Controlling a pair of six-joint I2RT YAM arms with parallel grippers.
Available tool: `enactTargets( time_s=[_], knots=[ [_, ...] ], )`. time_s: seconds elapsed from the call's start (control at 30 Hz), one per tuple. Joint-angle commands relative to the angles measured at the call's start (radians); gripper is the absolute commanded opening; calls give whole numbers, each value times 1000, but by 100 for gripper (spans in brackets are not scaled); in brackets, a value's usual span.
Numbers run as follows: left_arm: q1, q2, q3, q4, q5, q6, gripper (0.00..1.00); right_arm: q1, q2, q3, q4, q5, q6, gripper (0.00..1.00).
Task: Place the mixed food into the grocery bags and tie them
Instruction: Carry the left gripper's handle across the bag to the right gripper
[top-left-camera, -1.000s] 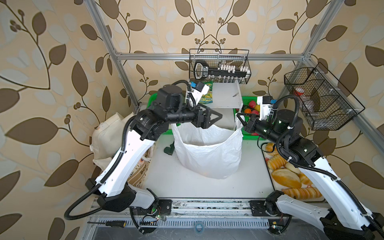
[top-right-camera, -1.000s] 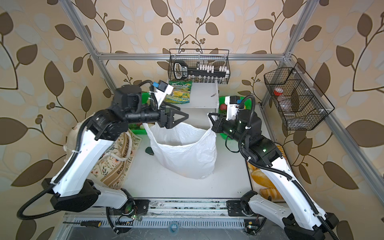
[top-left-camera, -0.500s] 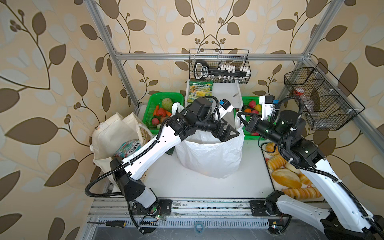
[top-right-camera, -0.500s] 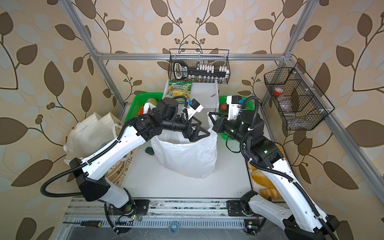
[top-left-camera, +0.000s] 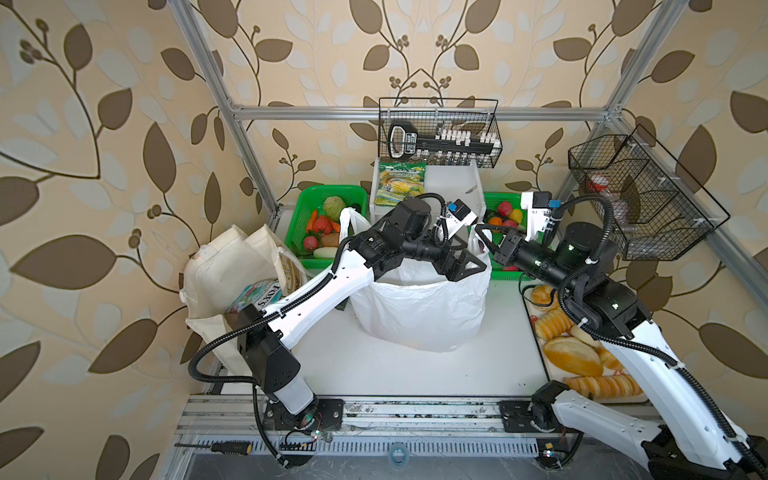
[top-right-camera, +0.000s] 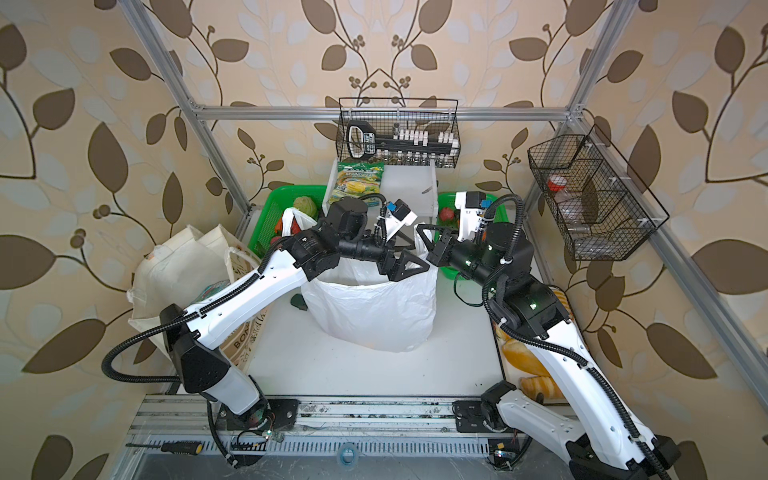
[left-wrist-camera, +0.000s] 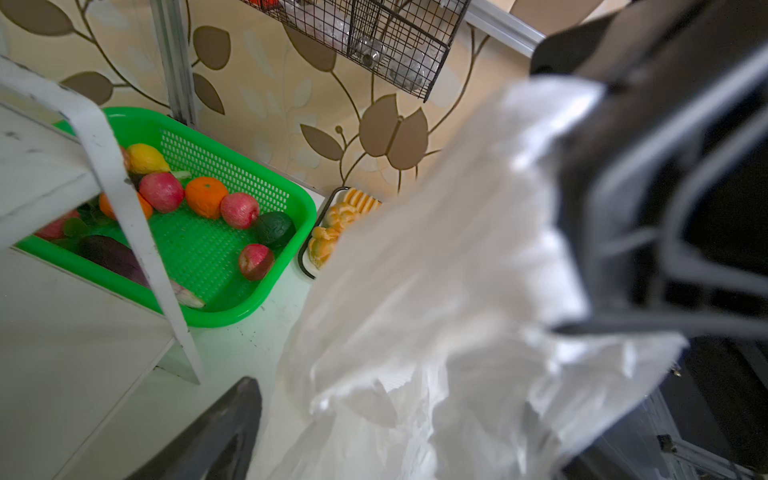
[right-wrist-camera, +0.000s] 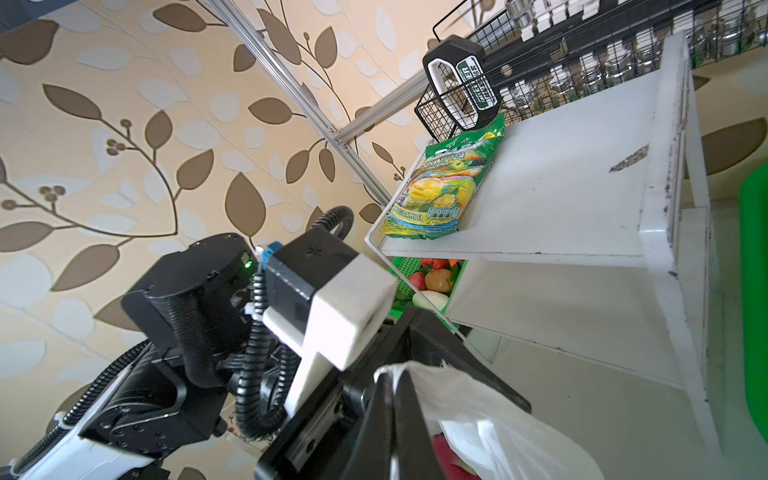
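1. Thin crinkly white plastic carrier bag (top-left-camera: 419, 311) upright at centre, mouth open
2. Left gripper (top-left-camera: 469, 257) spread wide at its right rim, plastic between the fingers
3. Right gripper (top-left-camera: 481, 243) pinched tight on bag's handle

The left hand (top-left-camera: 471, 255) crossed the plastic bag (top-left-camera: 419, 316) toward the right hand (top-left-camera: 482, 240).

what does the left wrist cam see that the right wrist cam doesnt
Only the left wrist view: the bread loaves and a dark green avocado lying in a green basket.
Only the right wrist view: the green-yellow snack packet lying on top of the white shelf, and the right end effector shut on a handle of the white plastic bag.
Both: that bag, close to each lens, and part of the shelf.
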Motion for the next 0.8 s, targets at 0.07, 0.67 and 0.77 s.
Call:
enactTargets(
  time_s=[0.07, 0.67, 0.77],
  knots=[
    [1, -13, 36, 98, 52, -60, 67, -23, -25, -21, 27, -32, 25, 0],
    [1, -80, -79, 185, 65, -172, 0, -174, -96, -86, 81, -162, 22, 50],
    [1, -107, -118, 211, 54, -187, 0, -262, -116, -118, 101, -302, -21, 57]
  ],
)
